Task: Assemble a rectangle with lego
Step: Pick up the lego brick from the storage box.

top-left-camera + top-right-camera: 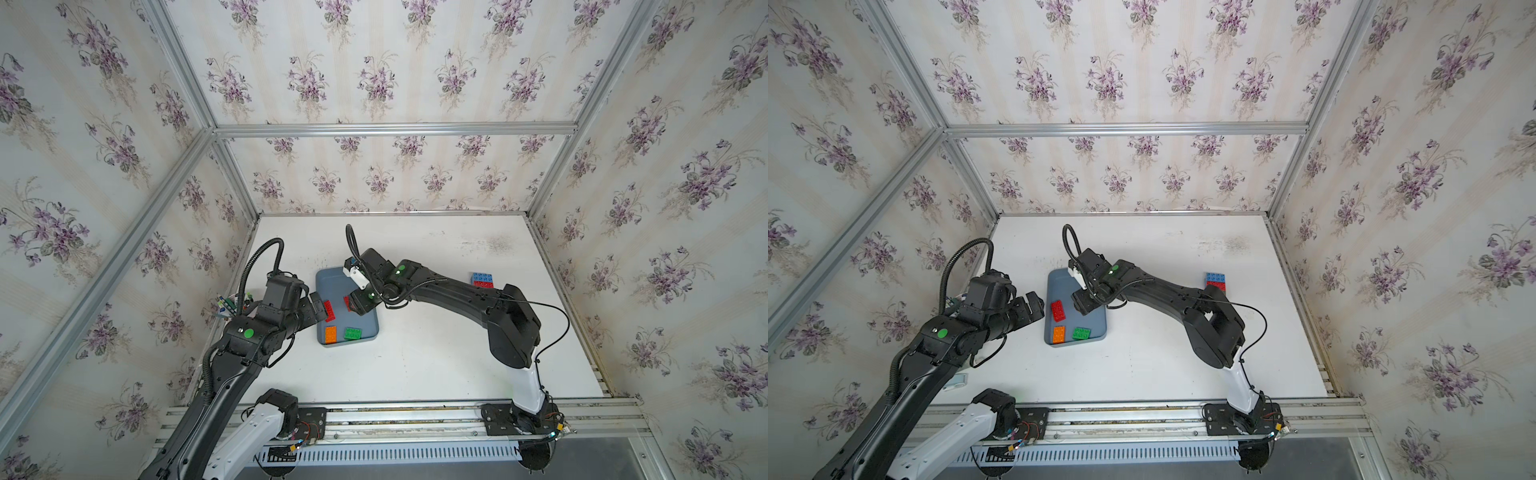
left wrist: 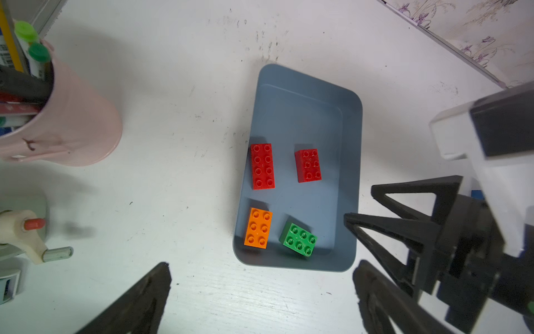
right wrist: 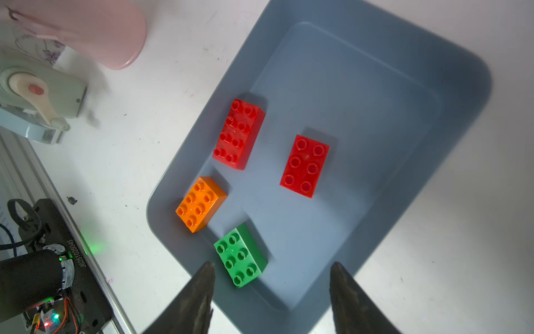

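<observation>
A blue-grey tray [image 1: 328, 276] [image 3: 375, 72] holds four lego bricks: a long red one [image 1: 329, 310] [image 3: 238, 133], a shorter red one [image 2: 308, 165] [image 3: 304, 165], an orange one [image 1: 331, 334] [image 3: 200, 204] and a green one [image 1: 352, 333] [image 3: 240, 256]. A blue brick [image 1: 483, 276] and a red brick [image 1: 484, 284] lie joined on the table at the far right. My right gripper [image 3: 272, 264] hangs over the tray above the shorter red brick, jaws apart and empty. At the tray's left edge, my left gripper [image 2: 264, 264] stands wide open and empty.
A pink cup [image 2: 63, 121] full of pens and a pale hand-cranked desk device [image 2: 23, 228] stand against the left wall, close behind my left arm. Flowered walls and metal rails enclose the white table [image 1: 436, 340].
</observation>
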{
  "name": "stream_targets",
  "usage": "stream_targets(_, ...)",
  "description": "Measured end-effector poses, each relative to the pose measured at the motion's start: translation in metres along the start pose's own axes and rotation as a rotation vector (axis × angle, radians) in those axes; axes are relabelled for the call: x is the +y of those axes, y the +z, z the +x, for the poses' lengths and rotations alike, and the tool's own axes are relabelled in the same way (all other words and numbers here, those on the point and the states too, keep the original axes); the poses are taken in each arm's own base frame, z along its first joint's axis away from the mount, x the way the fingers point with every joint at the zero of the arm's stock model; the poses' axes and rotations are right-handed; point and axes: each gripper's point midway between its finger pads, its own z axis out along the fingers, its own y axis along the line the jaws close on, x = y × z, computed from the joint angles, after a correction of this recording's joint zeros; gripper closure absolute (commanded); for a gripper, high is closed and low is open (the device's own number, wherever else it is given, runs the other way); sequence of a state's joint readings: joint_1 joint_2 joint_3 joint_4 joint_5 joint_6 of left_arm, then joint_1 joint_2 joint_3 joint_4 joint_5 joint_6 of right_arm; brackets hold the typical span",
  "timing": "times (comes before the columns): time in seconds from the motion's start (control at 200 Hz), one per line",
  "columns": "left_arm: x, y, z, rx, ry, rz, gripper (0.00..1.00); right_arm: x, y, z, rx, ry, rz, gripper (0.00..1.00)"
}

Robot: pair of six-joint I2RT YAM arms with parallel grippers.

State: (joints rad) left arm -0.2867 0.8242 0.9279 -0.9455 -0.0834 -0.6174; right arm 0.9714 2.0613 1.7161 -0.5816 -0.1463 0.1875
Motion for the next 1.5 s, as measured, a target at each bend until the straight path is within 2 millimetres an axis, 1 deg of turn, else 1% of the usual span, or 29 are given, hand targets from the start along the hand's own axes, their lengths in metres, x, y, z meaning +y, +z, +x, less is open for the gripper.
stream_targets(0.06, 0.001, 0.002, 0.003, 0.008, 0.001, 0.0, 0.0, 0.001, 0.009, -0.001, 0.008, 0.0, 0.002, 0.38)
stream_targets(0.225, 0.004, 0.005, 0.008, 0.012, 0.005, -0.002, 0.0, -0.006, 0.035, -0.001, 0.038, 0.017, 0.036, 0.43)
stream_targets(0.43, 0.007, 0.008, 0.012, 0.002, 0.019, 0.008, 0.0, -0.013, 0.061, -0.001, 0.061, 0.018, 0.068, 0.48)
stream_targets(0.57, 0.008, 0.01, 0.017, 0.01, 0.027, 0.01, 0.0, -0.018, 0.072, 0.0, 0.068, 0.018, 0.091, 0.5)
stream_targets(0.804, 0.008, 0.009, 0.017, 0.008, 0.046, 0.017, 0.0, -0.017, 0.093, 0.005, 0.083, 0.004, 0.119, 0.51)
stream_targets(0.879, 0.008, 0.009, 0.017, 0.006, 0.051, 0.018, 0.0, -0.018, 0.095, 0.003, 0.076, -0.001, 0.138, 0.54)
stream_targets(0.969, 0.008, 0.009, 0.017, 0.005, 0.051, 0.018, 0.0, -0.02, 0.097, 0.001, 0.071, -0.002, 0.147, 0.61)
stream_targets(1.029, 0.008, 0.008, 0.017, 0.006, 0.052, 0.018, 0.0, -0.023, 0.096, 0.0, 0.065, -0.001, 0.162, 0.64)
stream_targets(1.129, 0.007, 0.007, 0.016, 0.003, 0.058, 0.019, 0.0, -0.027, 0.094, -0.001, 0.057, -0.001, 0.185, 0.65)
stream_targets(1.234, 0.006, 0.006, 0.014, 0.0, 0.077, 0.024, 0.0, -0.029, 0.084, -0.003, 0.045, 0.001, 0.204, 0.65)
stream_targets(1.319, 0.003, 0.003, 0.011, -0.013, 0.095, 0.039, 0.01, -0.028, 0.064, -0.011, 0.011, 0.0, 0.215, 0.65)
stream_targets(1.394, -0.002, -0.003, 0.005, -0.039, 0.123, 0.058, 0.03, -0.029, 0.041, -0.02, -0.03, 0.003, 0.228, 0.65)
stream_targets(1.444, -0.006, -0.006, 0.002, -0.056, 0.148, 0.07, 0.03, -0.033, 0.025, -0.024, -0.058, 0.011, 0.234, 0.65)
stream_targets(1.499, -0.014, -0.009, -0.001, -0.07, 0.197, 0.087, 0.03, -0.045, 0.006, -0.026, -0.086, 0.034, 0.252, 0.64)
